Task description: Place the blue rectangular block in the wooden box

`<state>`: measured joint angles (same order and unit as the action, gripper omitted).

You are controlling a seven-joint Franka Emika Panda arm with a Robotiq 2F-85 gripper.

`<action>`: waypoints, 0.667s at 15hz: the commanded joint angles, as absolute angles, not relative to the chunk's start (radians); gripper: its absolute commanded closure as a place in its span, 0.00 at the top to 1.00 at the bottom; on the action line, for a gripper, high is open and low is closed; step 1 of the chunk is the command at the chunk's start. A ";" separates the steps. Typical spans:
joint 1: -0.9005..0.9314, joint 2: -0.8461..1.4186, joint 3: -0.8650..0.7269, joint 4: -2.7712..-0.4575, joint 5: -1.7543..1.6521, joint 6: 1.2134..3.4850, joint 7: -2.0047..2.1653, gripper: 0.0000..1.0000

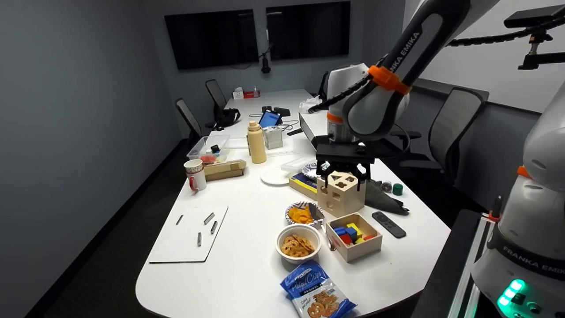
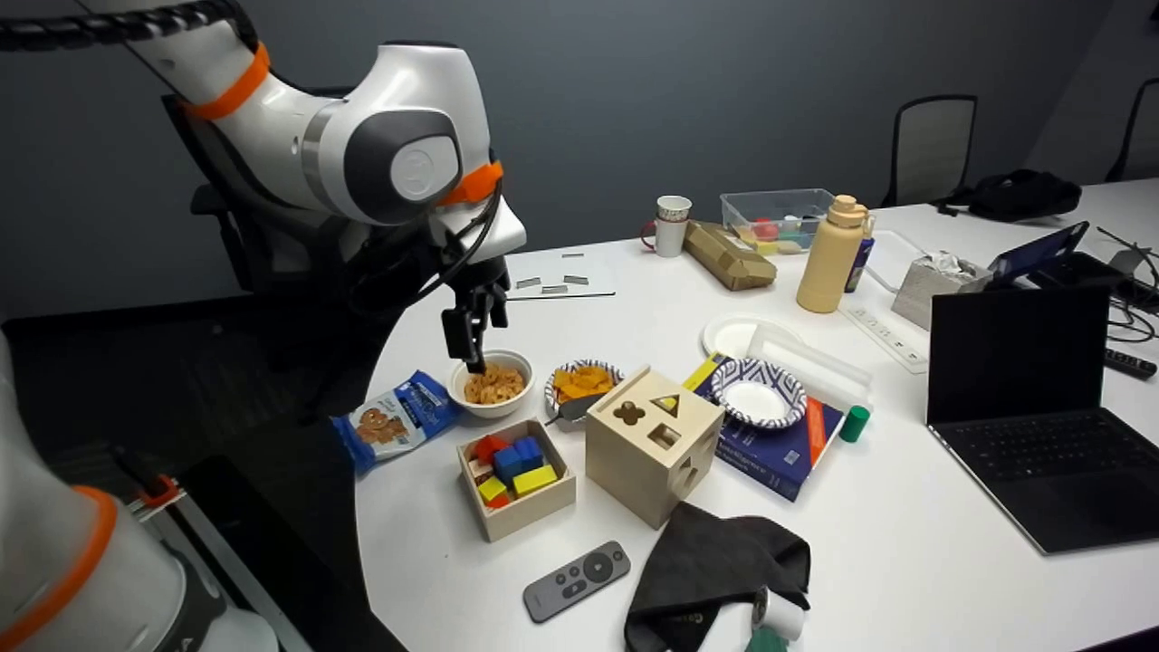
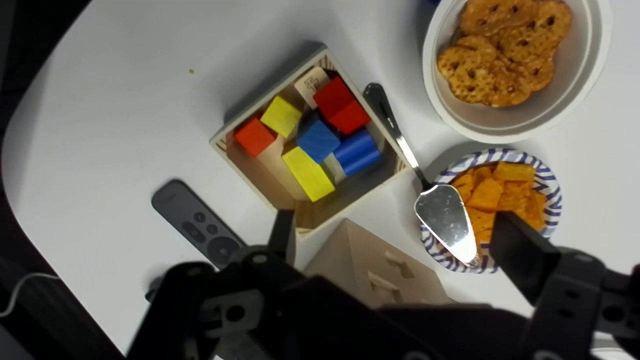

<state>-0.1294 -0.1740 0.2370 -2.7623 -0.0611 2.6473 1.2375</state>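
in an exterior view: gripper (image 1: 342, 183) points down, fingers set wide; from here it overlaps the upper part of the wooden box (image 1: 346, 201), and whether it is over the box cannot be told. wooden box stands upright, shaped holes in its top and a side. just beside it, toward the camera: a low wooden tray (image 1: 364, 250) with blue, red and yellow pieces (image 1: 354, 228). remote (image 1: 389, 224) near the box. snack bag (image 1: 317, 289) farther from it than the tray. mug (image 1: 195, 174) and tan bottle (image 1: 256, 143) well apart from the box.

in an exterior view: gripper (image 2: 485, 340) off to the side of the box, fingers apart, lined up with the white bowl (image 2: 493, 407) of pretzel crisps (image 2: 493, 387); height above that bowl not clear. a yellow patch (image 2: 670, 403) shows in the triangular hole in the box's top. next to the box, a blue book (image 2: 756, 457) with a patterned paper plate (image 2: 759, 401) on it. dark cloth (image 2: 724, 561) at the box's foot, contact not clear. laptop (image 2: 1046, 453) well apart from the box.

wrist view: 2 fingers (image 3: 284, 232) wide apart, wooden box (image 3: 365, 250) showing below and between them. blue block (image 3: 318, 140) lies in the wooden tray, so outside the box, near it; flat faces visible. grooved blue piece (image 3: 356, 151) just beside it. tan tile (image 3: 311, 85) at the tray end away from the box. cake server (image 3: 446, 217) near the box, blade across a paper bowl (image 3: 552, 200) of orange chips (image 3: 487, 192).
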 commanded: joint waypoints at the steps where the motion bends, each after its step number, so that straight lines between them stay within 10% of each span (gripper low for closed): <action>1: -0.165 -0.067 0.284 -2.762 -0.118 2.731 1.503 1.00; 10: -0.089 0.133 0.043 -2.761 -0.469 3.049 2.102 1.00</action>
